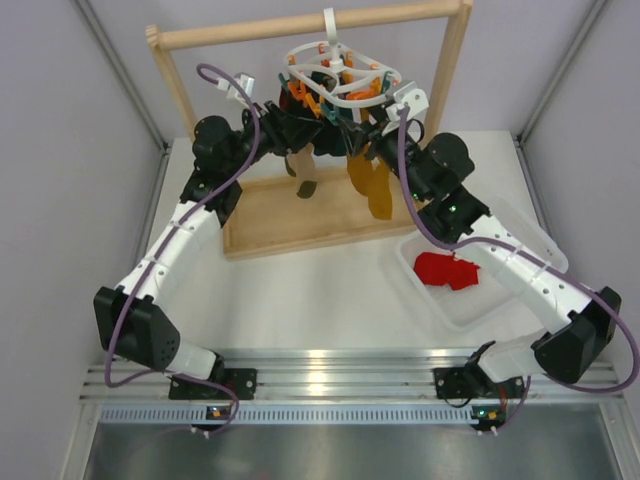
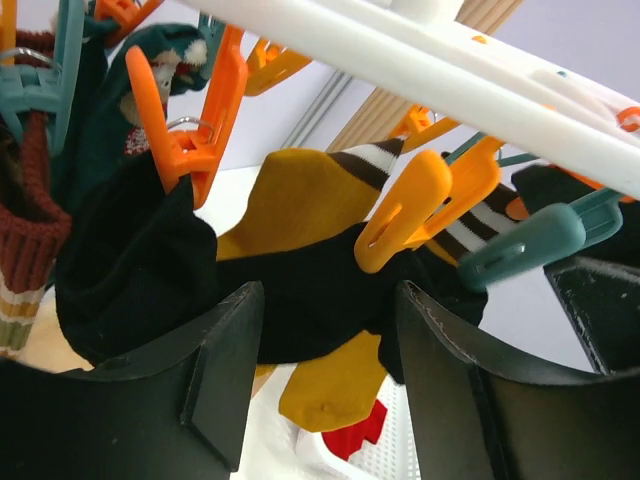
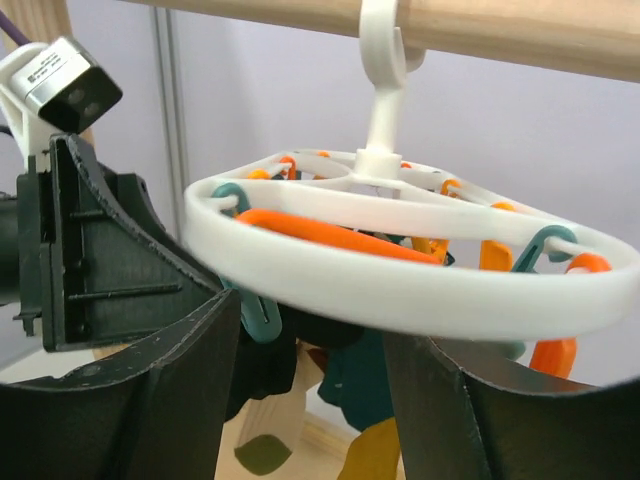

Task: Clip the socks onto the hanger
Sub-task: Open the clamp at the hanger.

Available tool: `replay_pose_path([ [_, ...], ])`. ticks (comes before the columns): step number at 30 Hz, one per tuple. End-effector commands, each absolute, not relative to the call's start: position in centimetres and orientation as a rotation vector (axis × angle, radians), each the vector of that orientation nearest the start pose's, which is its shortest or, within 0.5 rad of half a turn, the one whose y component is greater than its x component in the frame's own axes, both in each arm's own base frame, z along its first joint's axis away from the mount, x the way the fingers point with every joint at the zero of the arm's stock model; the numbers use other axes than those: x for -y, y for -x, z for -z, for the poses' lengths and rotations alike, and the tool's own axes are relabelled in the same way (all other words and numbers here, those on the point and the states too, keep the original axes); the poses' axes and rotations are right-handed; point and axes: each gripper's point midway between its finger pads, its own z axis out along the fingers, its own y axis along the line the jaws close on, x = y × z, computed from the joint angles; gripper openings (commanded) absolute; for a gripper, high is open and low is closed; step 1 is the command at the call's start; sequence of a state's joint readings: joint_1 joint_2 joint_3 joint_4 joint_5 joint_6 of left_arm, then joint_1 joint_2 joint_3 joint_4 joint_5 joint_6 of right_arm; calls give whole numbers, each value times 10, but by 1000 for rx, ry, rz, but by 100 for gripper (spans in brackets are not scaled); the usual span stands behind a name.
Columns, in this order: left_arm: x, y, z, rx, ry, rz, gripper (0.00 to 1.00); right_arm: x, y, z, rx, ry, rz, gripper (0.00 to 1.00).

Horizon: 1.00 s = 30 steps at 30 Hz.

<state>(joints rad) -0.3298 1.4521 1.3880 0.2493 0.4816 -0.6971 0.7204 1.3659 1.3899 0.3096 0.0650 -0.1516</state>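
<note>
No text, number or brand can be read. A white label (image 3: 52, 66) with fine print is seen on a small grey box (image 3: 66, 90) at the upper left of the right wrist view, but the print is too small to be made out. Nothing is marked on anything else in view.

Left arm (image 1: 165, 255), right arm (image 1: 515, 262): white links, black joints, purple cables (image 1: 232, 150); left gripper (image 2: 330, 300) black.
</note>
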Motion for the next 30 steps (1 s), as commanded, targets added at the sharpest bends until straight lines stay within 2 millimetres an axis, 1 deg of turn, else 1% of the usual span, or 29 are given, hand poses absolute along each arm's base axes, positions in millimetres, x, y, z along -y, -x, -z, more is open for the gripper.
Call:
replay_pose_path([
  [1, 248, -394, -457, -1435, -169, 1177, 60, -287, -356, -519, -1046, 467, -539, 58],
  [3, 249, -396, -457, -1434, -170, 1176, 60, -291, -362, -517, -1046, 482, -553, 58],
  [4, 249, -397, -457, -1434, -170, 1176, 60, -295, -359, -521, -1026, 503, -577, 59],
  [5, 249, -398, -456, -1437, -167, 1173, 59, -296, -364, -518, -1034, 509, -587, 59],
  [6, 249, -399, -458, -1434, -171, 1169, 58, -297, -365, -517, -1033, 518, -595, 59],
  [7, 249, -399, -458, -1435, -173, 1161, 58, -300, -363, -519, -1024, 541, -615, 59],
  [8, 248, -401, -455, -1444, -170, 1155, 57, -303, -363, -516, -1025, 556, -623, 59],
  [13, 248, -401, -455, -1449, -177, 1142, 57, -311, -363, -513, -1018, 589, -651, 60],
  [16, 247, -399, -455, -1447, -184, 1137, 57, -313, -363, -513, -1014, 599, -657, 58],
  [21, 245, -395, -458, -1442, -185, 1134, 57, -315, -362, -510, -1026, 625, -667, 48],
  [22, 244, -393, -459, -1442, -181, 1134, 57, -315, -360, -511, -1020, 635, -668, 42],
  [24, 242, -390, -462, -1436, -177, 1135, 57, -316, -357, -511, -1020, 645, -671, 34],
  [25, 240, -384, -469, -1419, -182, 1136, 57, -316, -356, -511, -1018, 653, -671, 28],
  [27, 237, -379, -473, -1404, -182, 1137, 59, -314, -355, -510, -1019, 657, -666, 24],
  [29, 232, -365, -488, -1359, -198, 1148, 61, -314, -353, -509, -1016, 667, -667, 17],
  [30, 231, -360, -490, -1352, -201, 1156, 61, -315, -353, -505, -1021, 671, -669, 15],
])
